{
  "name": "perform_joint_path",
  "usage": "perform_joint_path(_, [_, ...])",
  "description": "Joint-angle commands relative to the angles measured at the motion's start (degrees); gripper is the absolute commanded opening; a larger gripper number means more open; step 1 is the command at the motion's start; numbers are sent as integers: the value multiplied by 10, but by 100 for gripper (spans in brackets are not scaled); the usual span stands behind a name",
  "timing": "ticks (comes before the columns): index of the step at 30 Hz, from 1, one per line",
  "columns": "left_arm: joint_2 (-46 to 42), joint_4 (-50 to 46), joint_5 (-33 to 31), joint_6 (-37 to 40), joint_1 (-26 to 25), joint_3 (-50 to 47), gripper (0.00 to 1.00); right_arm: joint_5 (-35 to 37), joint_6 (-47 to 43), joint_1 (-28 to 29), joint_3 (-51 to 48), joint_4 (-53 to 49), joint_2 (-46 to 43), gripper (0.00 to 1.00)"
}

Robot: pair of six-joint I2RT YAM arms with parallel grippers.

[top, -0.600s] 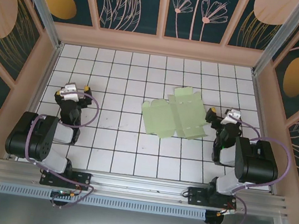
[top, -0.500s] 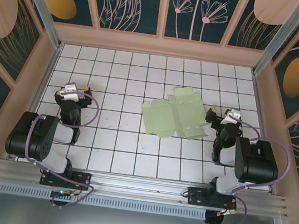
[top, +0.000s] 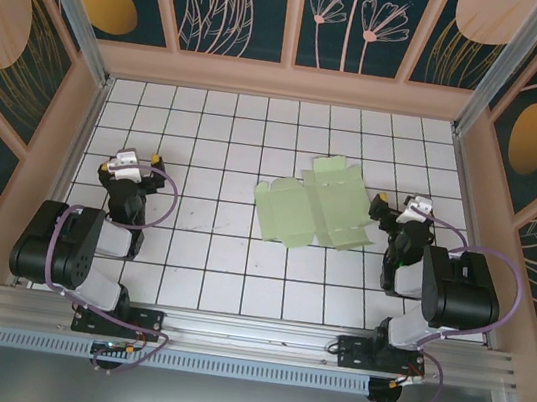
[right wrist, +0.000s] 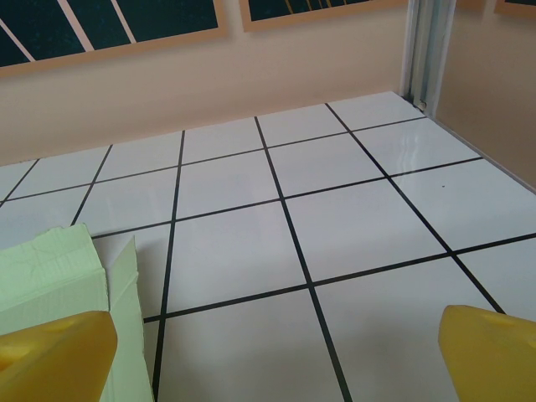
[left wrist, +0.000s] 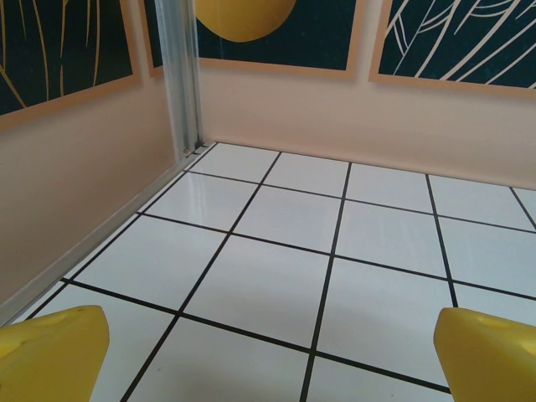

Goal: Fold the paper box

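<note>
The paper box [top: 313,206] is plain pale mint-green (its creases look a little darker). The floor tiles [top: 210,253] are glossy white with a black grid. The wall panels [top: 242,5] are dark teal with golden-orange ovals and thin pale pink leaves and flowers, in peach frames. The 2 arms [top: 59,251] are black, and their cables [top: 174,205] are purple. The fingertips [left wrist: 50,352] of the left gripper [left wrist: 270,356] and the right gripper [right wrist: 272,356] are yellow.
</note>
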Motion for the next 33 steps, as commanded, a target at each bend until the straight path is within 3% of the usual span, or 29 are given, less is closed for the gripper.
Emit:
perform_joint_path(1, [2,20,-3,-5,2,-3,99,2,-6,1,7,29,3,99])
perform_joint_path(12, [-1,26,-3,-3,2,-6,99,2,-6,1,8,29,3,99])
perform_joint_path(17, [-60,-50,-5,18,-12,9,99,2,-6,1,7,29,2,99])
perform_joint_path(24, [-181,-199,1,41,-70,60,99,-2,-4,-1,8,26,2,99])
perform_joint_path(28, [-189,-221,43,7,-99,73,99,-14,-11,0,-6,29,-32,99])
perform_joint_path(33, [-164,-207,55,-17,-157,78,99,-31,-18,3,-3,-63,-139,99])
